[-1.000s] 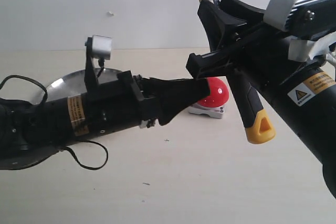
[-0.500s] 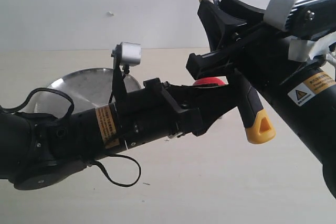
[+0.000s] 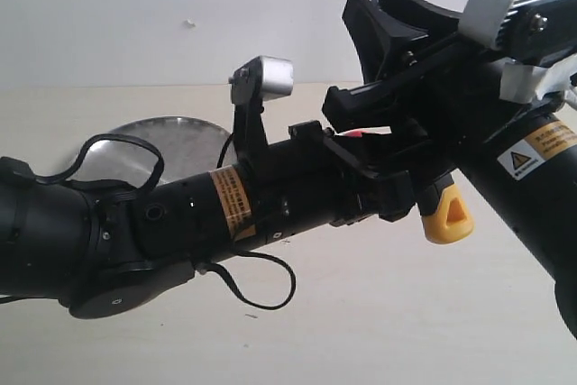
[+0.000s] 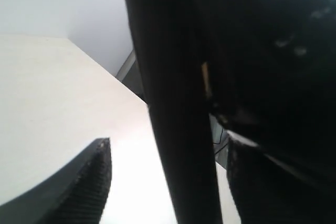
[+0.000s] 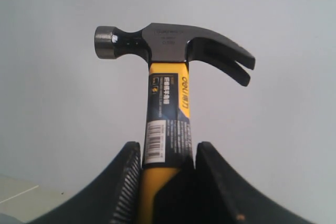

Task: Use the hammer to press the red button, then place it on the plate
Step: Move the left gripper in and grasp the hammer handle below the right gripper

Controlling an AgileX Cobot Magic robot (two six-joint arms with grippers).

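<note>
The small claw hammer (image 5: 167, 45) has a dark steel head, a yellow neck wrapped in a black label with a white barcode and white logo, and a black grip tipped yellow. The ribbed fingers (image 5: 127, 182) beside it are black. The glossy red dome button (image 3: 363, 133) shows as a sliver. The round metal plate (image 3: 171, 137) is dull silver, the bench (image 3: 379, 331) pale beige.

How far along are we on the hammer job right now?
Done: right gripper holds the hammer upright in the air. In hand: left gripper open beside its handle, apparently a handover. Left: no press can be confirmed, the red button is mostly hidden; the plate holds no hammer.
</note>
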